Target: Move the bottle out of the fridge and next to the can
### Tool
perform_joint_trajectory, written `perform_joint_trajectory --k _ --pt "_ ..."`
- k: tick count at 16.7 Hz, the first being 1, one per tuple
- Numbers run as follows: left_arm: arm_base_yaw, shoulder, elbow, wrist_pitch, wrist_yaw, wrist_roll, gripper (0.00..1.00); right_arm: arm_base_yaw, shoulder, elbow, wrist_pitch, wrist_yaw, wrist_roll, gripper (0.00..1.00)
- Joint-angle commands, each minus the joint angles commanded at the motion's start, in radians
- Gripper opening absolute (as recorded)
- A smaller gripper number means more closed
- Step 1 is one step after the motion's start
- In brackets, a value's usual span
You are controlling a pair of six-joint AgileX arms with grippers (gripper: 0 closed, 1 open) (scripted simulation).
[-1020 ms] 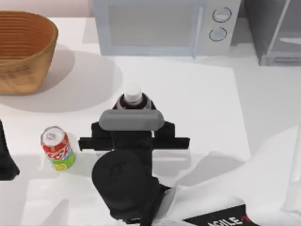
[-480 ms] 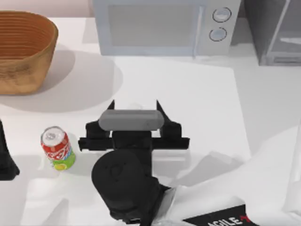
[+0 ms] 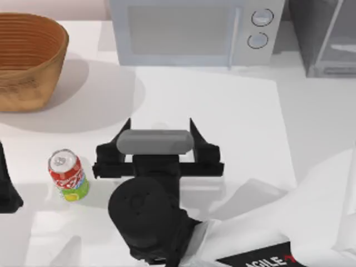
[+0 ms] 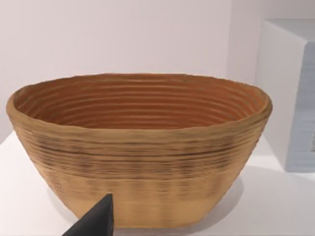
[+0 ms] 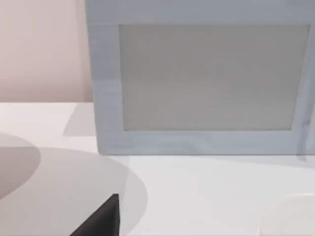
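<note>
The red can (image 3: pixel 68 175) stands upright at the table's front left. To its right my right gripper (image 3: pixel 160 125) hovers over the middle of the table, open, with its two black fingers spread wide. The bottle is hidden under the grey block of my right wrist. In the right wrist view a pale rounded shape (image 5: pixel 290 216) sits at the edge, and I cannot tell what it is. The dark grey fridge (image 3: pixel 328 39) stands at the back right corner. My left gripper (image 3: pixel 5 189) rests at the table's left edge.
A light grey microwave (image 3: pixel 189 30) with two round knobs stands at the back centre, straight ahead of my right gripper. A woven basket (image 3: pixel 28 61) (image 4: pixel 138 147) sits at the back left, in front of my left gripper.
My right gripper's fingers have opened from around the bottle and spread wider. The bottle's white cap, seen beyond the wrist a second ago, is now covered.
</note>
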Motion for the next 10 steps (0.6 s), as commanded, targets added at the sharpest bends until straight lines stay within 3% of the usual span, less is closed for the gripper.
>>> perform_joint_trajectory --k 10 --pt "0.0 0.0 0.0 0.0 0.0 0.0 1.0 0.068 -0.029 -0.041 -0.03 0.069 0.041 1.0"
